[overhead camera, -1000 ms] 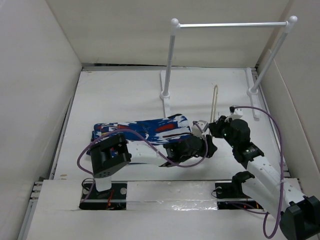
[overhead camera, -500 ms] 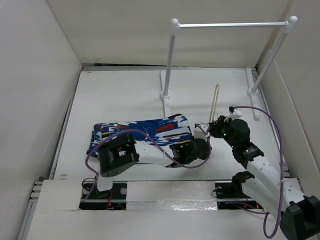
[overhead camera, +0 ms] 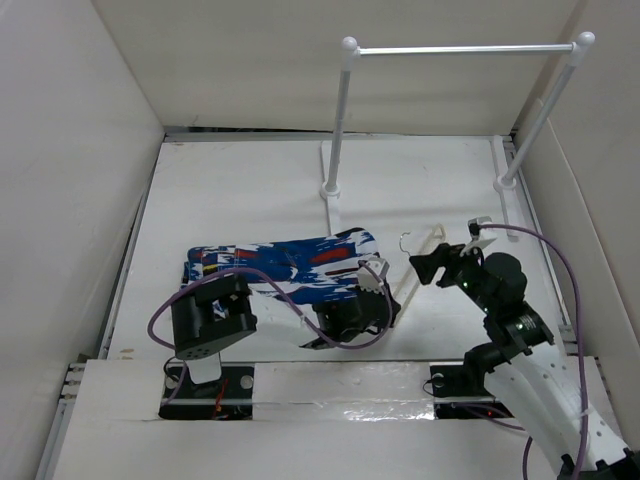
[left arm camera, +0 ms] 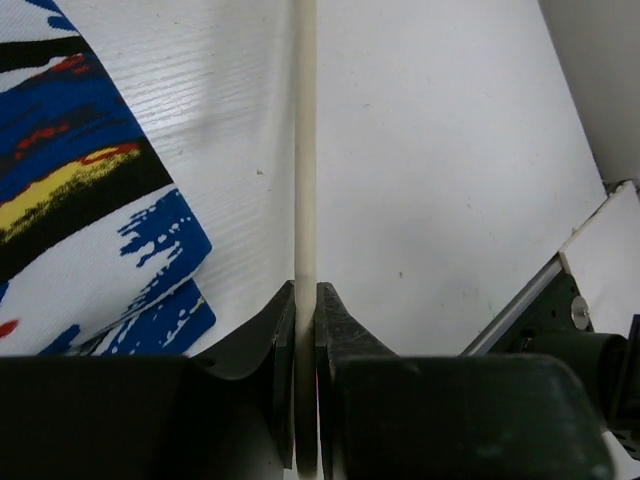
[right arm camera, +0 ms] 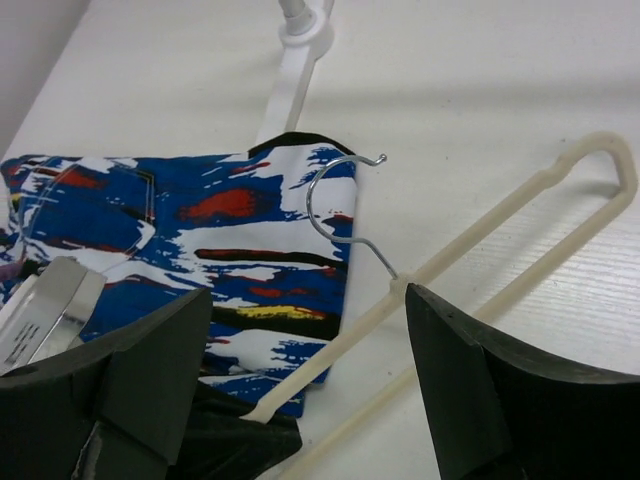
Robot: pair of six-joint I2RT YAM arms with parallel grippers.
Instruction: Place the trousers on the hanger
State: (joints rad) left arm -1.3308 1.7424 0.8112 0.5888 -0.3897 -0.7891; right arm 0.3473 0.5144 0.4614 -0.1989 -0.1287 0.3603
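Observation:
The blue, white, red and black trousers [overhead camera: 280, 263] lie folded flat on the table left of centre, also in the left wrist view [left arm camera: 80, 200] and the right wrist view [right arm camera: 200, 230]. The cream hanger [overhead camera: 428, 246] slants low over the table just right of them, its wire hook [right arm camera: 340, 195] over the trousers' edge. My left gripper [overhead camera: 388, 298] is shut on the hanger's thin bar [left arm camera: 307, 150] at its near end. My right gripper [overhead camera: 432, 266] stands open on the hanger's right, its jaws wide around the hanger [right arm camera: 500, 220] without touching it.
A white two-post rail stand [overhead camera: 338, 120] with a metal crossbar [overhead camera: 460, 48] stands at the back, its foot [right arm camera: 300, 40] just beyond the trousers. White walls enclose the table on three sides. A purple cable loops over the left arm.
My right gripper opened, let go of the hanger and rose a little. The hanger dropped from upright to a low slant. My left gripper shut on its bar and pulled back toward the near left.

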